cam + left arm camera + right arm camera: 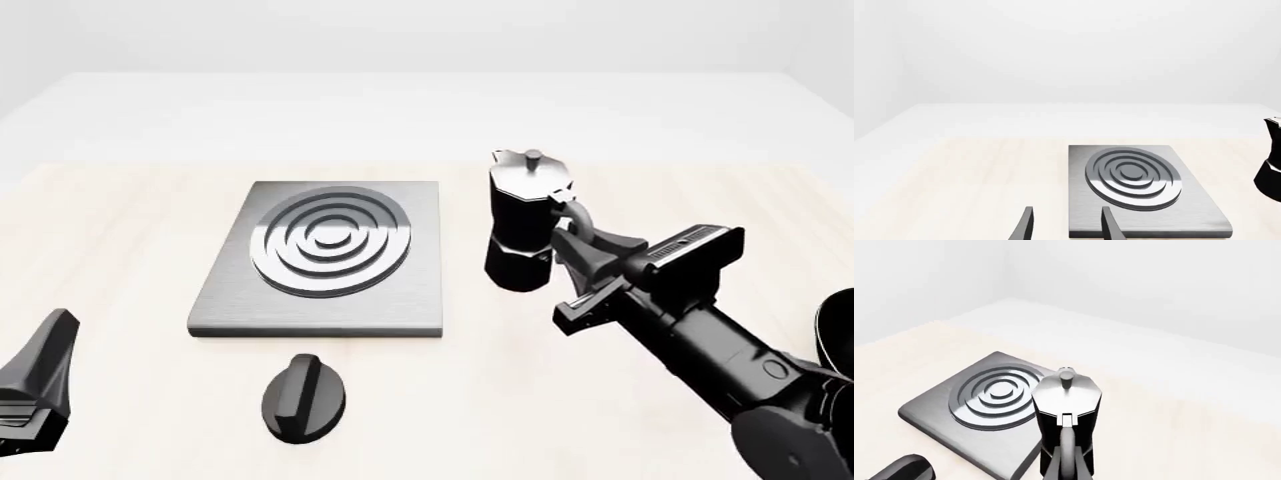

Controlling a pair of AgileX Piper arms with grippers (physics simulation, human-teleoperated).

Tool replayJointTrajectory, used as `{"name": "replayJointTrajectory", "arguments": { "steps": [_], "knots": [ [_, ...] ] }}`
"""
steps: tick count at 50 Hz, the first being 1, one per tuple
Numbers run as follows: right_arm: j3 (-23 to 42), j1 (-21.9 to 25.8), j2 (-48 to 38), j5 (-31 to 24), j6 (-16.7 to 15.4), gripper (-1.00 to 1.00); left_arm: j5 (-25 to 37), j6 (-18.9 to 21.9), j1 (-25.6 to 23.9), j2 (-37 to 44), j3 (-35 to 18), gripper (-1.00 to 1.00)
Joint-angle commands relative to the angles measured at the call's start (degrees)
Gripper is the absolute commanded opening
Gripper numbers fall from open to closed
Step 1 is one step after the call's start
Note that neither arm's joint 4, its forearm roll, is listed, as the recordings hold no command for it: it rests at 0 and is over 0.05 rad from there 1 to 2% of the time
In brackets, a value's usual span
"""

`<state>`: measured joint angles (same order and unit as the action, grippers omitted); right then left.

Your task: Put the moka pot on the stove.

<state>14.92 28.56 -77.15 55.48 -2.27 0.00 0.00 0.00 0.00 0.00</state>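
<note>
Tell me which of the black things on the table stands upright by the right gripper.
The moka pot: tall, silver-topped, upright right of the stove, with the right gripper at its handle. The black knob lies flat in front of the stove.

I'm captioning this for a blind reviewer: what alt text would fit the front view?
The right gripper reaches the curved handle of an upright moka pot standing on the table just right of the grey stove, whose ring burner is bare. A black knob lies in front of the stove; the left gripper waits at lower left.

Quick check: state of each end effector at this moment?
Left end effector: open, holding nothing.
Right end effector: at the moka pot handle; grip cannot be told.
</note>
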Motion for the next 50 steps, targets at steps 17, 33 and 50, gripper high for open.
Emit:
{"name": "replayJointTrajectory", "arguments": {
  "steps": [17,33,50],
  "knots": [
    [7.71,2.10,-1.71,-3.65,0.15,-1.00,0.00,0.00,0.00,0.00,0.00,1.00],
    [12.24,3.34,-4.34,-5.12,0.02,-1.00,0.00,0.00,0.00,0.00,0.00,1.00],
    [18.06,4.27,-7.96,-7.10,0.69,-1.00,0.00,0.00,0.00,0.00,0.00,1.00]
  ]
}}
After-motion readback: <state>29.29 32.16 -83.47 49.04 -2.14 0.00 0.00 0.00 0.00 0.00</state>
